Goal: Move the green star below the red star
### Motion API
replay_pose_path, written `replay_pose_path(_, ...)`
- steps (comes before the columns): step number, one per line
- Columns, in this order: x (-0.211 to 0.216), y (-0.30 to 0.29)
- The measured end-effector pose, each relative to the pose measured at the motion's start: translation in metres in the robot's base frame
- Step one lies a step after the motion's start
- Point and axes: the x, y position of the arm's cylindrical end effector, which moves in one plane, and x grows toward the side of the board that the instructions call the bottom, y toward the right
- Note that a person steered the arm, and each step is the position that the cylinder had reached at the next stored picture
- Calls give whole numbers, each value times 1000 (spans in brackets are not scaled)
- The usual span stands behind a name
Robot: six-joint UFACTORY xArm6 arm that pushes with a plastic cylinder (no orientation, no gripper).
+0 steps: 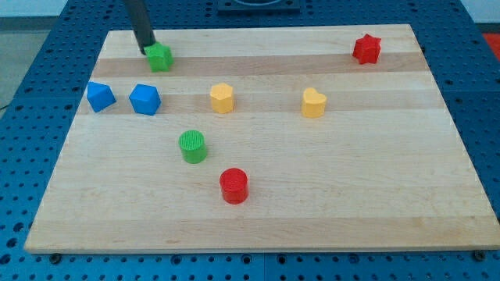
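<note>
The green star (161,57) sits near the top left of the wooden board (351,195). My tip (148,49) rests right against the star's upper left side, touching or nearly touching it. The red star (366,49) sits near the top right of the board, far to the right of the green star. The rod runs up out of the view's top edge.
Two blue blocks (100,96) (145,99) lie below the green star at the left. A yellow hexagonal block (222,98) and a yellow heart-like block (313,102) sit mid-board. A green cylinder (192,146) and a red cylinder (233,186) lie lower down.
</note>
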Motion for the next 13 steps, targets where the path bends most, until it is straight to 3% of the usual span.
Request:
replay_pose_path(1, 5, 63)
replay_pose_path(3, -48, -31)
replay_pose_path(4, -31, -29)
replay_pose_path(6, 4, 40)
replay_pose_path(8, 8, -24)
replay_pose_path(9, 60, 64)
replay_pose_path(10, 83, 144)
replay_pose_path(12, 83, 147)
replay_pose_path(13, 88, 122)
